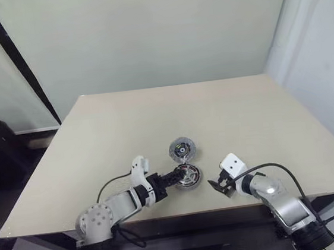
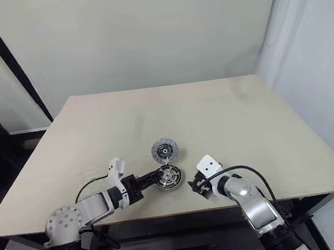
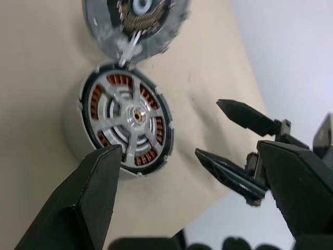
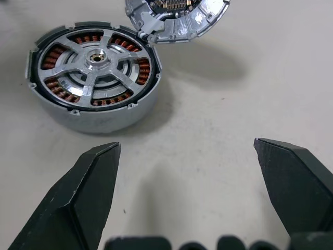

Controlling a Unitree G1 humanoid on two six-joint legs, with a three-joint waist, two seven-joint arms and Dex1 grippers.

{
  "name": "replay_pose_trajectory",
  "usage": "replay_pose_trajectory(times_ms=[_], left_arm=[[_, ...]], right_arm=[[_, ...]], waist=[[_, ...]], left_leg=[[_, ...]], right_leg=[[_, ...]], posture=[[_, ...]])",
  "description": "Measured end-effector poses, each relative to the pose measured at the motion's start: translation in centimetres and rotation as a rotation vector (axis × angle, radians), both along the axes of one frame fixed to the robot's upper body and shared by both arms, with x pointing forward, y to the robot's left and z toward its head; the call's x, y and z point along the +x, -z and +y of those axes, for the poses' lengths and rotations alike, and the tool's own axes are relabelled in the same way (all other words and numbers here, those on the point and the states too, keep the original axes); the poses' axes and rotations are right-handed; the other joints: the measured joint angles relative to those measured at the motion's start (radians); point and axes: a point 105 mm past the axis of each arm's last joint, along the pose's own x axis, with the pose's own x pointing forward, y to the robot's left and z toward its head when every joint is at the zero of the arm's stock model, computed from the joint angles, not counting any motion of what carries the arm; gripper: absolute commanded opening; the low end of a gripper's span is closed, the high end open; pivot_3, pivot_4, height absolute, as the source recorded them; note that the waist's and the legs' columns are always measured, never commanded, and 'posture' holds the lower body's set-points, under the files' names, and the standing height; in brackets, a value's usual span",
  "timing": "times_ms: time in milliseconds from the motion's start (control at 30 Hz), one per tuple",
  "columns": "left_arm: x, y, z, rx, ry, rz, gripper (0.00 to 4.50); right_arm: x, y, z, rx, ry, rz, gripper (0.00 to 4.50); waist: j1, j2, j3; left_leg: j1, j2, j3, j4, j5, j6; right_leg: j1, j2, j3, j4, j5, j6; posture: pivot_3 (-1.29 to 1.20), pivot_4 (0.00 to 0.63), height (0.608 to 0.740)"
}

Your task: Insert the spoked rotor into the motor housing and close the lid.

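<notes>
A pale, matte tabletop carries a shallow round grey metal motor housing near its front edge, at the middle. Inside it sits a silvery six-spoked rotor over a ring of copper-coloured windings. The lid, a flat round grey disc, is hinged to the housing's far rim and lies open on the table. The left gripper, fingers spread wide and holding nothing, reaches the housing's left side. The right gripper, also wide and empty, rests just right of the housing.
</notes>
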Motion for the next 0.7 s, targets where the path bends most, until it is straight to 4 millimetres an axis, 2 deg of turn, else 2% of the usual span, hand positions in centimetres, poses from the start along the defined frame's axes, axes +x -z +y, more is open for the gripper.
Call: replay_pose_trajectory(times_ms=[133,300,400,467,567,667,700], left_arm=[[-0.6,-1.7,2.1,0.140,0.043,-0.131,4.50],[-1.0,-1.4,4.9,0.246,-0.016,-0.226,4.50],[-0.5,-1.6,6.4,0.313,-0.073,-0.289,4.50],[-0.2,-1.8,7.0,0.335,-0.101,-0.310,4.50],[-0.2,-1.7,6.8,0.325,-0.106,-0.311,4.50],[-0.2,-1.6,6.5,0.316,-0.103,-0.309,4.50],[-0.2,-1.5,6.5,0.320,-0.104,-0.309,4.50]], right_arm=[[1.0,-1.4,0.9,0.129,0.064,-0.024,3.62],[1.4,-3.5,3.8,0.311,0.057,-0.009,1.77],[1.7,-4.3,6.3,0.334,0.004,-0.018,0.66],[2.1,-3.7,7.6,0.300,-0.032,-0.014,0.04],[1.9,-1.6,9.0,0.253,-0.064,0.028,0.04],[1.7,1.0,9.2,0.201,-0.070,0.083,0.04],[1.8,1.1,9.3,0.190,-0.085,0.068,0.04]], waist=[[-0.005,0.000,0.001],[0.000,0.000,0.001],[0.000,0.001,0.001],[-0.001,0.001,0.001],[0.000,0.000,0.001],[-0.001,0.000,0.001],[-0.001,0.000,0.001]], left_leg=[[0.001,0.000,0.003,-0.003,-0.002,-0.004],[0.004,0.002,0.002,-0.006,-0.002,-0.004],[0.004,0.002,0.003,-0.007,-0.002,-0.004],[0.004,0.002,0.003,-0.007,-0.002,-0.004],[0.004,0.000,0.001,-0.007,-0.002,-0.004],[0.003,0.000,0.002,-0.007,-0.002,-0.003],[0.004,0.000,0.002,-0.008,-0.001,-0.002]], right_leg=[[-0.001,0.001,0.002,0.000,0.000,0.000],[-0.001,0.000,0.002,0.000,0.000,0.000],[-0.001,0.000,0.003,-0.001,0.000,0.000],[-0.001,-0.001,0.003,-0.001,0.000,0.000],[-0.001,-0.001,0.003,-0.001,0.000,0.000],[0.000,-0.001,0.004,-0.001,0.000,0.000],[0.000,-0.001,0.004,-0.001,0.000,0.000]], posture=[[0.00,0.000,0.740],[0.00,0.000,0.740],[0.00,0.000,0.740],[0.00,0.000,0.740],[0.00,0.000,0.740],[0.00,0.000,0.740],[0.00,0.000,0.740]])
